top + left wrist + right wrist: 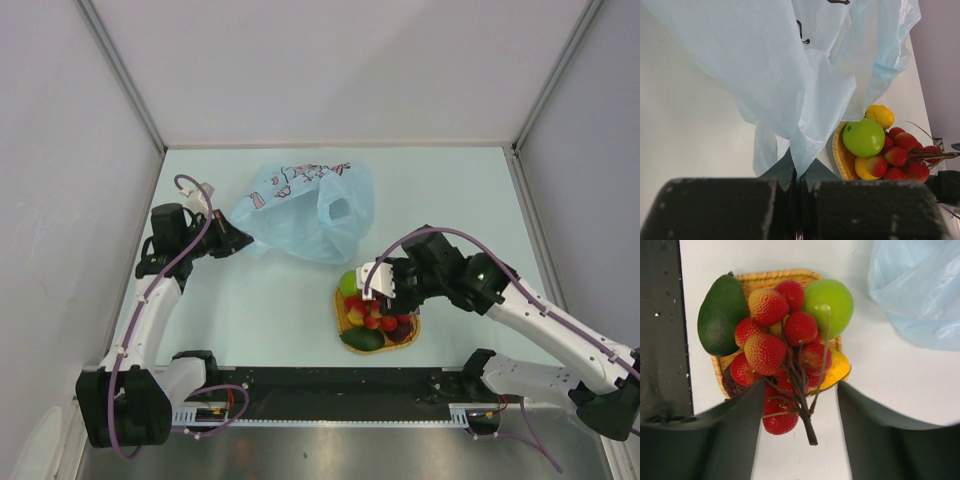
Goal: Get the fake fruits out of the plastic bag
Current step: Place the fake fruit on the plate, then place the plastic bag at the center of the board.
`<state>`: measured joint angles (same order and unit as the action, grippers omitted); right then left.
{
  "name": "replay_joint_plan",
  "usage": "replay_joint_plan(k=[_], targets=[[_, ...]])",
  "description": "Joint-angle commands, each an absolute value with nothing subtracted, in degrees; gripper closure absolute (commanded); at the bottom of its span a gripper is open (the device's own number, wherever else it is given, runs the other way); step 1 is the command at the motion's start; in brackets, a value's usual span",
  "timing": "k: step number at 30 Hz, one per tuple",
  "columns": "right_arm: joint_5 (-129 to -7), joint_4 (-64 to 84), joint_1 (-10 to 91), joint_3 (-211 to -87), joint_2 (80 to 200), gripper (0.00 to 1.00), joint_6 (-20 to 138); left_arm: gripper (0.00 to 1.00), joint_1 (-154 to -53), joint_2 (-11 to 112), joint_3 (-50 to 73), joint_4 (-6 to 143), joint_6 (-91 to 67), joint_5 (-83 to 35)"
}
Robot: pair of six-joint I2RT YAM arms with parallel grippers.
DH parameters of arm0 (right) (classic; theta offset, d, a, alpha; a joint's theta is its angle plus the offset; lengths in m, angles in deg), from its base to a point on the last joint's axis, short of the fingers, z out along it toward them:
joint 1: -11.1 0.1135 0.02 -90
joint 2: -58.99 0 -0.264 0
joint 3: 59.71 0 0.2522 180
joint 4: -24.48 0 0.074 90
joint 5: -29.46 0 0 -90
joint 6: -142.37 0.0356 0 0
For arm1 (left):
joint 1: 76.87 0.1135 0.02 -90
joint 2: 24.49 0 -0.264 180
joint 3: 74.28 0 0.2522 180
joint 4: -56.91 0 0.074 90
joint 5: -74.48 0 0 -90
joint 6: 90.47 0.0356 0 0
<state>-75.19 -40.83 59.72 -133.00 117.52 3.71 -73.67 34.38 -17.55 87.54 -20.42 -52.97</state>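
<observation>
right wrist: fruits (785,340) over tray (775,275) edge

We find bare counter (450,190) right of the plastic bag (300,215) and in front of it toward the left arm, room enough for a claw to pass, with side walls (60,150) hemming both flanks. The bag, its edge pinched in the left claw (799,172), screens part of the orange woven tray (775,276) from that side. The fake fruits (785,335) are heaped high on the tray, and the right claw (801,385), jaws apart either side of the berry stem (805,415), bars the way from above.
</observation>
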Motion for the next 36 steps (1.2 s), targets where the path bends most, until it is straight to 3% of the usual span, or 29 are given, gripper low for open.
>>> replay_joint_plan(k=[1,4,12,18,21,22,24,29,33,36], targets=[[-76.3,-36.7,59.9,-133.5,114.5,0.30,7.1,1.00,-73.4,33.9,-16.2,85.9,-19.9,-53.0],[-76.5,-35.8,60.8,-133.8,113.4,0.24,9.8,1.00,-73.4,33.8,-16.5,85.6,-20.0,-53.0],[-74.2,-29.5,60.4,-138.0,114.9,0.23,19.3,1.00,-73.4,35.1,-15.5,85.5,-20.1,-53.2],[-72.9,-22.1,51.7,-142.4,116.9,0.23,28.2,0.99,-73.4,35.0,-15.5,85.9,-19.8,-53.1],[-76.3,-20.7,38.9,-143.0,117.8,0.23,34.5,0.59,-73.4,34.5,-15.7,85.4,-18.8,-53.4],[-77.4,-20.6,35.8,-142.9,118.8,0.22,37.9,0.34,-73.4,34.4,-15.5,85.4,-18.5,-53.1],[-78.9,-20.8,25.9,-142.9,120.2,0.22,41.5,0.01,-73.3,34.7,-14.2,85.9,-17.6,-52.8],[-79.8,-25.5,8.6,-142.9,127.6,0.21,50.8,0.00,-73.4,34.3,-9.0,90.2,-11.7,-50.9],[-65.0,-30.2,6.1,-141.8,131.9,0.23,52.1,0.00,-73.4,31.8,-7.8,92.8,-8.7,-45.1],[-67.1,-29.7,1.7,-139.0,129.1,0.20,51.5,0.00,-73.4,28.8,-8.7,94.8,-6.9,-39.3]])
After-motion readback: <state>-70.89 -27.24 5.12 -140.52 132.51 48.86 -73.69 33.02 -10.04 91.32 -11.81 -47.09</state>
